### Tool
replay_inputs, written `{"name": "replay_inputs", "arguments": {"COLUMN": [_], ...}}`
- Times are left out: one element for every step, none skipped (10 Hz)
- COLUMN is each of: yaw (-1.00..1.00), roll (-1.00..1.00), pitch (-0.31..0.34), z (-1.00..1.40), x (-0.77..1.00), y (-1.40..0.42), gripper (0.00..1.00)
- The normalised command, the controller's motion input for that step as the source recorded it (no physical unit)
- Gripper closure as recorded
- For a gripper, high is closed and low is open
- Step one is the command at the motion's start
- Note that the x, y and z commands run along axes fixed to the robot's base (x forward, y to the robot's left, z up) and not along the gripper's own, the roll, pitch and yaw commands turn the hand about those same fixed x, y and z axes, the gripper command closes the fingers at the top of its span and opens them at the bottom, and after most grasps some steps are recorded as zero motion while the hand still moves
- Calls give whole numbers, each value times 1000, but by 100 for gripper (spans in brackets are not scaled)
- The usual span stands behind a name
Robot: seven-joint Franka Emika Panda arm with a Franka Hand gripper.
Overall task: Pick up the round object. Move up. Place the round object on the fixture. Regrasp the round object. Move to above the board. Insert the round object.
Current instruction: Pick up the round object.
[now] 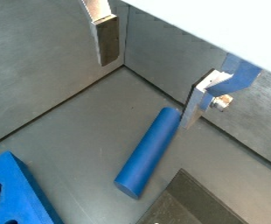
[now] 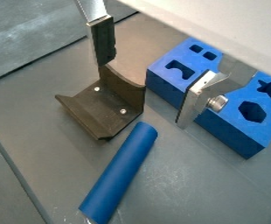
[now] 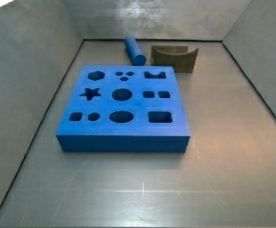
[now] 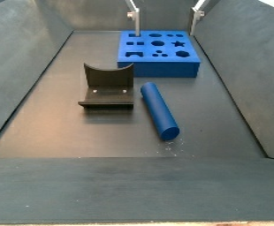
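Note:
The round object, a long blue cylinder (image 4: pixel 158 109), lies flat on the grey floor next to the dark fixture (image 4: pixel 109 86). It also shows in both wrist views (image 1: pixel 149 153) (image 2: pixel 121 171) and in a side view (image 3: pixel 134 49). The blue board (image 3: pixel 123 107) with its shaped holes lies beyond the fixture (image 2: pixel 103 109). My gripper (image 1: pixel 149 92) is open and empty, well above the floor and over the cylinder. Its silver fingers (image 2: pixel 103 44) stand wide apart with nothing between them. Only the fingertips (image 4: pixel 133 13) show at the top edge of a side view.
Grey walls enclose the floor on all sides, with a corner (image 1: pixel 122 66) below the gripper. The board's corner (image 1: pixel 16 192) and the fixture's edge (image 1: pixel 208 206) show near the cylinder.

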Motion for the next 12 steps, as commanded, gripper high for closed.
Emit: {"name": "replay_inputs", "arguments": {"yaw": [0, 0, 0, 0, 0, 0, 0, 0, 0, 0, 0, -9], "roll": [0, -61, -143, -189, -149, -79, -30, -29, -30, -59, -123, -186], "pitch": [0, 64, 150, 84, 61, 0, 0, 0, -4, 0, 0, 0], "z": [-209, -437, -623, -714, -809, -1000, -1000, -1000, -1000, -1000, -897, -771], "x": [0, 63, 174, 103, 163, 160, 54, 6, 0, 0, 0, 0], "y": [0, 0, 14, 54, 29, 0, 0, 0, -17, -66, -60, 0], "gripper": [0, 0, 0, 0, 0, 0, 0, 0, 0, 0, 0, 0]}}
